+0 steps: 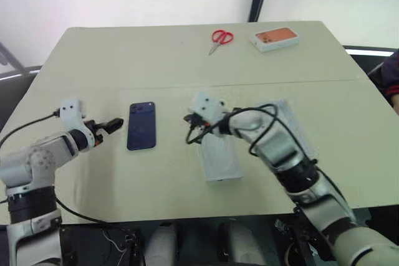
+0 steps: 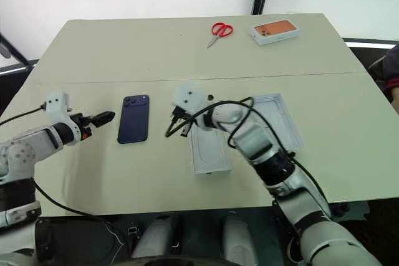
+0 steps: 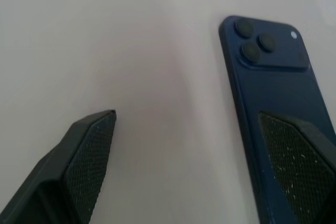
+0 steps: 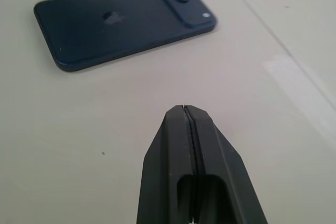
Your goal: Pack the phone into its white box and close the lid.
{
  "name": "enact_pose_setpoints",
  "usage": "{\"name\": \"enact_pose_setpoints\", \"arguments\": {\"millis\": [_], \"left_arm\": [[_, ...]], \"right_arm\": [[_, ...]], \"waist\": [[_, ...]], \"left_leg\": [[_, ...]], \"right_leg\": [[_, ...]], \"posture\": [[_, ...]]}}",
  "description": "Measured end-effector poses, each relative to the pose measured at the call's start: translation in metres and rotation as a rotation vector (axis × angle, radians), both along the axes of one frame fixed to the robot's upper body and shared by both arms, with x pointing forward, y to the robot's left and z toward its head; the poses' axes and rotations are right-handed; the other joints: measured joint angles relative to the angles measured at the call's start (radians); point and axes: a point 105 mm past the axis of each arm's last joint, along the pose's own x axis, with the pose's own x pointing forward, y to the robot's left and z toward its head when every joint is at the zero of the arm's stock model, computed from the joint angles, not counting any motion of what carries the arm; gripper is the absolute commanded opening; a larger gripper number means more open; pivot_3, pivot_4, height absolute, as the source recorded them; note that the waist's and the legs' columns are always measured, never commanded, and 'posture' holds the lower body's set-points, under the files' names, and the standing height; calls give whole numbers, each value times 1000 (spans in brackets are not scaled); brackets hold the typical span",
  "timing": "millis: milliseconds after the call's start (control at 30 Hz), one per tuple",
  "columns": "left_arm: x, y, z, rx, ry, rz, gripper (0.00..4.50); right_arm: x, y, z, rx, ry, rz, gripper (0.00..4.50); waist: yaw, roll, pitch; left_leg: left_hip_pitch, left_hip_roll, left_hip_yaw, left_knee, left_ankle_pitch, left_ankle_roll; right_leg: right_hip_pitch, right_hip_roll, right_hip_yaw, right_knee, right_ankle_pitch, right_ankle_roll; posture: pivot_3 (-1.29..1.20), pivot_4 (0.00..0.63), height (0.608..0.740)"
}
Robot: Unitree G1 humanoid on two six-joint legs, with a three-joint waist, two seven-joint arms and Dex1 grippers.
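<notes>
The dark blue phone (image 1: 141, 126) lies flat, back up, on the beige table, with its lens cluster at the far end. My left gripper (image 1: 112, 124) is open just left of it. In the left wrist view one finger (image 3: 299, 166) hangs over the phone's (image 3: 273, 82) edge. My right gripper (image 2: 173, 130) is shut and empty, between the phone (image 4: 121, 24) and two shallow white pieces. The nearer, paler piece looks like the white box, lying inside up. The farther piece, with a duller floor, looks like the lid. My right arm crosses over both.
Red scissors (image 1: 219, 37) and a white box with an orange picture (image 1: 274, 38) lie at the table's far side. A person's dark sleeve (image 1: 393, 79) shows at the right edge. A seam runs across the table's middle (image 1: 93, 88).
</notes>
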Motion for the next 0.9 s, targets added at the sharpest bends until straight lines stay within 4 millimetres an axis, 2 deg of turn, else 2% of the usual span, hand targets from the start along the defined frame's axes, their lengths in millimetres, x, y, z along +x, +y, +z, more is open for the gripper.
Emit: {"name": "enact_pose_setpoints", "arguments": {"millis": [100,200,367,633,900], "left_arm": [[-3,-12,1,-47,65,-56,4500],[-6,-22,2,-79,98,-94,4500],[-8,-39,1,-129,104,-137,4500],[-6,-57,-1,-180,87,-170,4500],[-6,-64,-2,-194,81,-182,4500]], "right_arm": [[-2,18,-9,-16,2,32,22],[0,29,-8,-45,-38,61,22],[2,39,-22,-80,-27,74,22],[-3,58,-27,-77,-30,118,22],[0,56,-27,-76,-38,108,22]], "waist": [[-2,0,0],[-1,1,-1],[2,1,-2],[4,1,-3],[5,1,-3]], "left_leg": [[0,0,0,0,1,-1],[0,0,0,0,1,-2],[1,0,0,0,2,-3],[1,0,-1,0,2,-3],[1,0,-1,0,2,-3]], "right_leg": [[0,0,0,0,0,0],[0,0,0,0,0,0],[0,-1,0,0,0,0],[1,-1,0,0,0,0],[1,-2,0,0,0,0]], "posture": [[0,150,740],[0,150,740],[0,150,740],[0,150,740],[0,150,740]]}}
